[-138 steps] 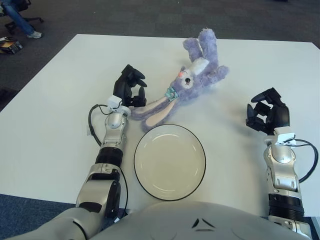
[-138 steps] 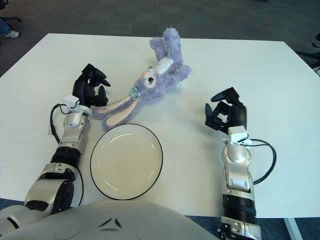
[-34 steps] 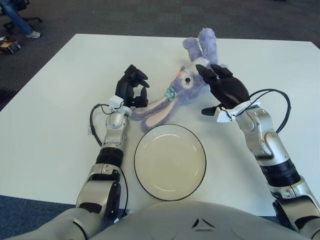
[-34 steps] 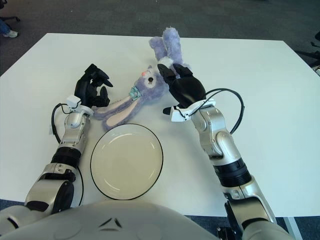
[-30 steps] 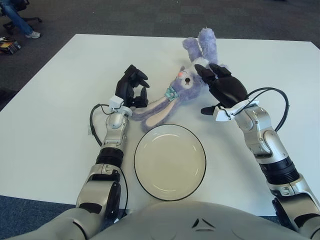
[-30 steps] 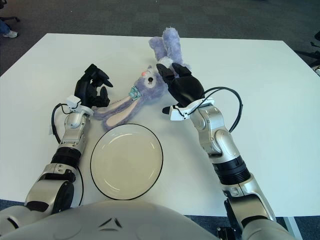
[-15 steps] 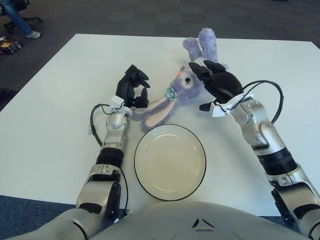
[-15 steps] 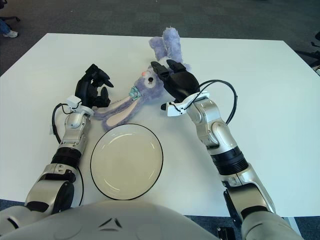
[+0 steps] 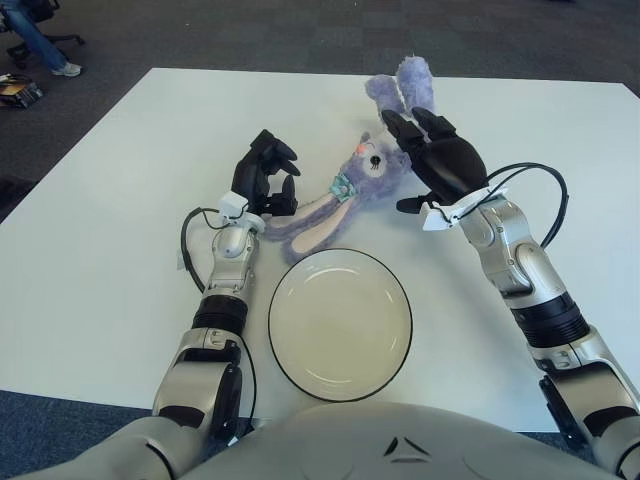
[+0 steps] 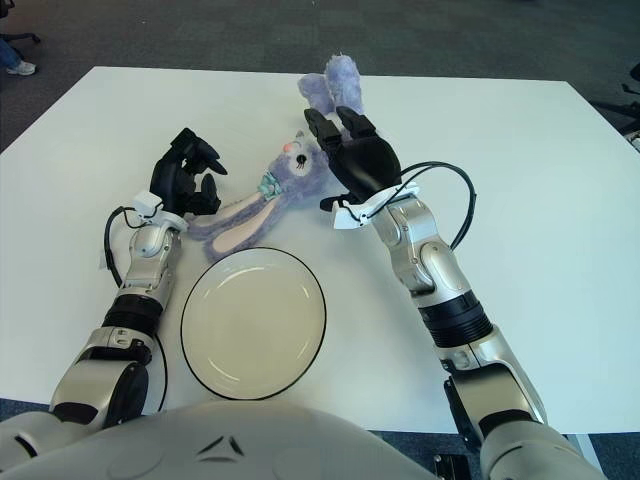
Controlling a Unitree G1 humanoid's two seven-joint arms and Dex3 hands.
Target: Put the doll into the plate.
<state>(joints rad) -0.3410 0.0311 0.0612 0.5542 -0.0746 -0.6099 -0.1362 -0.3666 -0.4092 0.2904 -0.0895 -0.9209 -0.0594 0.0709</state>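
Note:
A purple plush rabbit doll (image 9: pixel 372 165) lies on the white table, its legs pointing away and its long ears (image 9: pixel 305 225) stretched toward the near left. A cream plate (image 9: pixel 340 322) with a dark rim sits just in front of the ears. My right hand (image 9: pixel 432 160) hovers over the doll's body with its fingers spread, covering part of it and gripping nothing. My left hand (image 9: pixel 264 180) shows just left of the ears, fingers loosely curled and empty.
The white table (image 9: pixel 120 200) stretches wide to the left and right of the doll. A black cable (image 9: pixel 535 195) loops from my right wrist. Dark carpet lies beyond the far edge, with a seated person's legs (image 9: pixel 30 35) at the far left.
My right hand has come from the right side of the table over to the doll, and in the last second crept farther over its body. The left hand and doll stayed put.

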